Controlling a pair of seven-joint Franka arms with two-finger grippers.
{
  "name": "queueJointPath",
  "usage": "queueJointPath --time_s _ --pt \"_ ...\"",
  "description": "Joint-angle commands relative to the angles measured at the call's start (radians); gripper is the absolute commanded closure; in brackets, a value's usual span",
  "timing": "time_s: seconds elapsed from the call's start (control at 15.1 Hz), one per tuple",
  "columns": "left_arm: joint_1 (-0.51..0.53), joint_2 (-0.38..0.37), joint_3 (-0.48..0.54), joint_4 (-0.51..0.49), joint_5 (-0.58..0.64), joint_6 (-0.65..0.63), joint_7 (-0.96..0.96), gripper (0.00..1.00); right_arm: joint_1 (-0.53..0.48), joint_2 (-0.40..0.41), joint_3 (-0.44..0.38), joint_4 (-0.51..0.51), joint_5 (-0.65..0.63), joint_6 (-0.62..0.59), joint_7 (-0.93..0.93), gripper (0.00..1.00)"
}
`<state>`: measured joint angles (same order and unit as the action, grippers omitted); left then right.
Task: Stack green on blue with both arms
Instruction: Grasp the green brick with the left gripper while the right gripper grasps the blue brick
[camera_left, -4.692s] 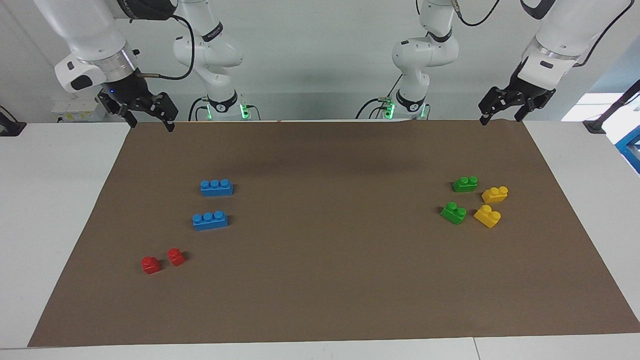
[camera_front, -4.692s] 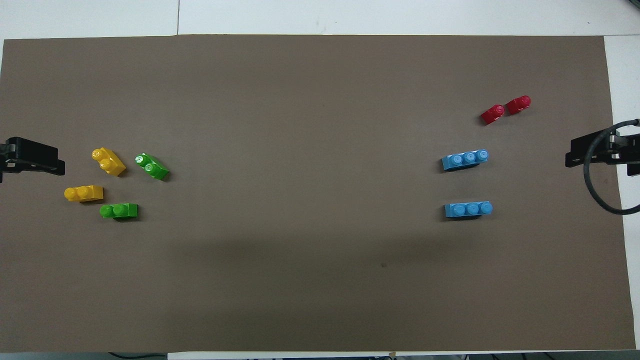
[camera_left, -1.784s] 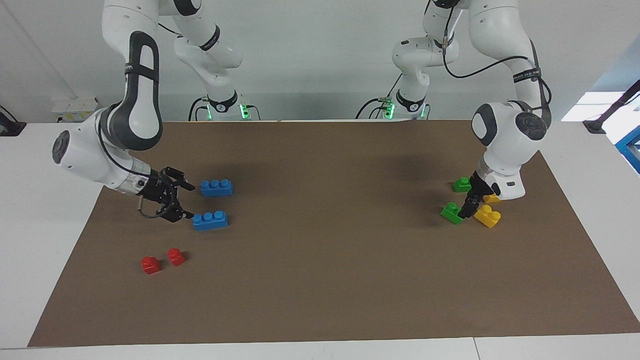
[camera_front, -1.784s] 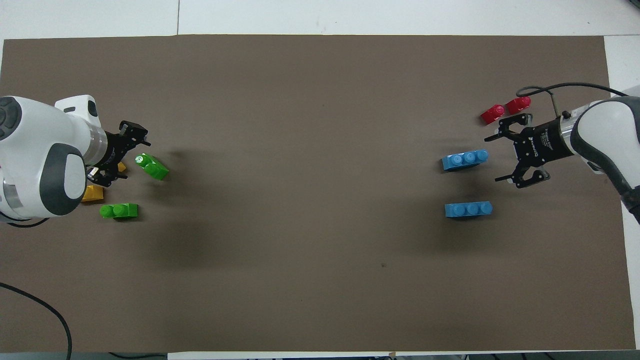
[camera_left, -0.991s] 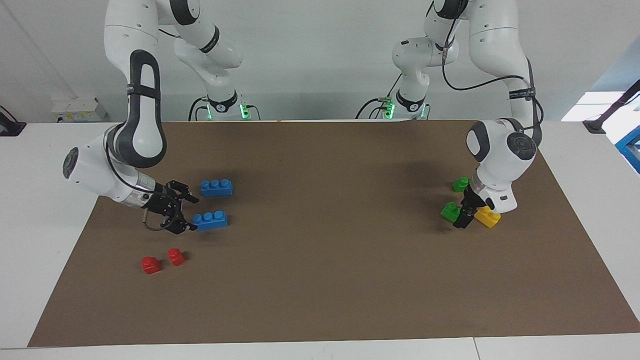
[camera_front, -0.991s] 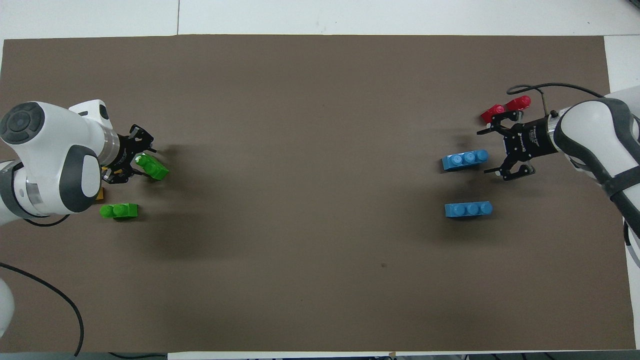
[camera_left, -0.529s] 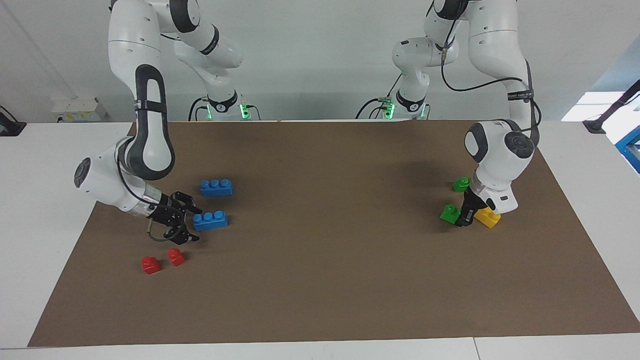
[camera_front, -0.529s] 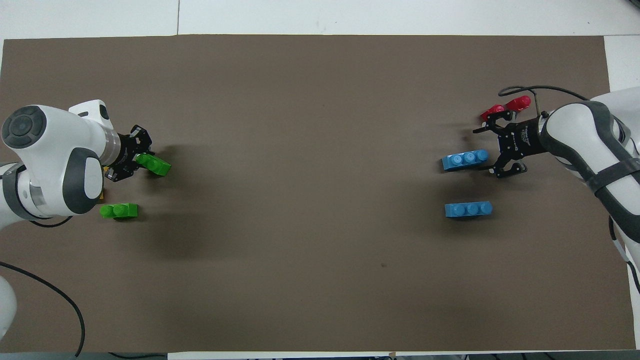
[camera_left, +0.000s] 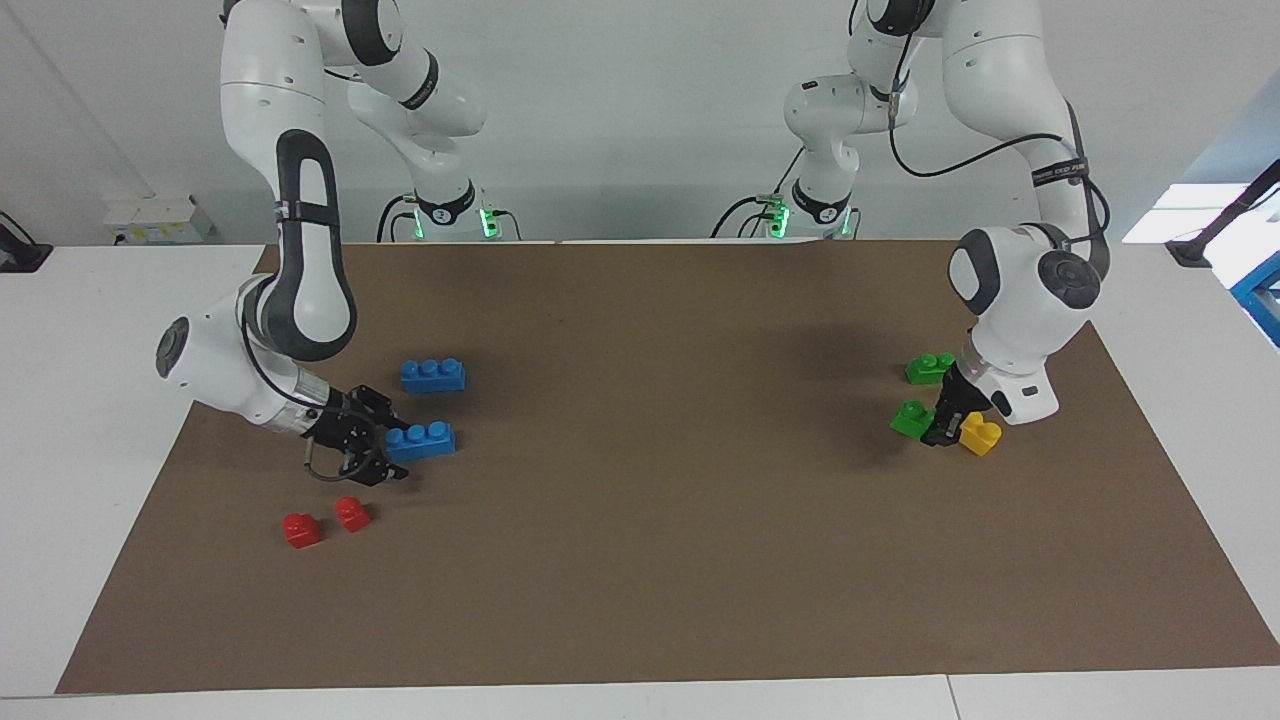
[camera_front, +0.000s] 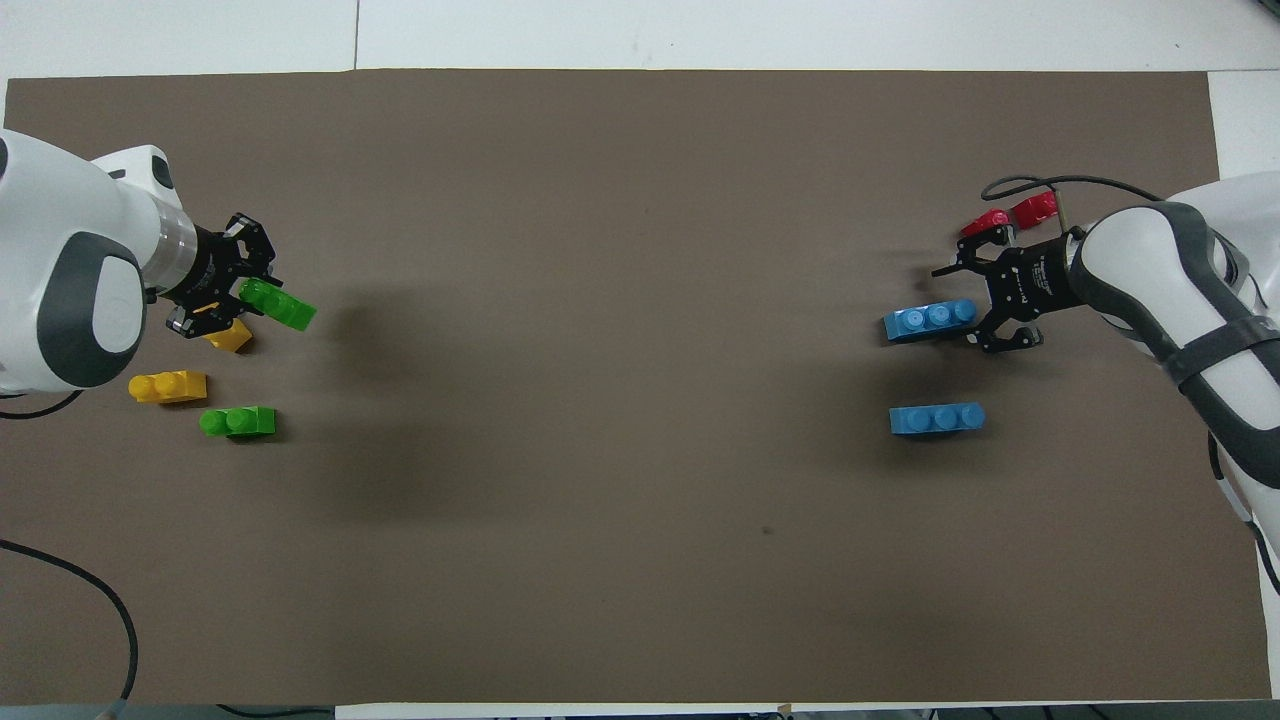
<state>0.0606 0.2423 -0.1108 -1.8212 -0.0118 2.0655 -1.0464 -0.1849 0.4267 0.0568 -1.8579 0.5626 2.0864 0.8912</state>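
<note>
Green brick (camera_left: 912, 417) is seen clamped at one end by the left gripper (camera_left: 938, 430), at 3 o'clock of the facing view, just beside a yellow brick (camera_left: 980, 435). At 9 o'clock the right gripper (camera_left: 385, 448) is spread around the blue brick (camera_left: 425, 440) end.

Overhead, sides are swapped: green brick (camera_front: 280, 305) is held at 9 o'clock, blue brick (camera_front: 928, 319) is straddled at 3 o'clock, apparently not yet pinched. The blue brick is best squeezed squarely, with studs kept up and level, before green is brought over.
</note>
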Motion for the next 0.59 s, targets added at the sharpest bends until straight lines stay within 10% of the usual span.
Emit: queueJointPath --time_s 0.0,0.2,0.53 --pt "-0.056 -0.063 0.002 0.033 0.019 -0.088 -0.171 1.00 -0.010 -0.006 0.005 -0.006 0.025 -0.020 -0.086 0.53" --pt "-0.134 -0.087 0.002 0.098 0.019 -0.203 -0.361 1.00 -0.010 -0.009 0.003 0.003 0.023 -0.052 -0.110 0.97" --pt "-0.238 -0.107 -0.004 0.169 0.010 -0.258 -0.690 1.00 0.019 -0.032 0.008 0.008 0.016 -0.055 -0.020 1.00"
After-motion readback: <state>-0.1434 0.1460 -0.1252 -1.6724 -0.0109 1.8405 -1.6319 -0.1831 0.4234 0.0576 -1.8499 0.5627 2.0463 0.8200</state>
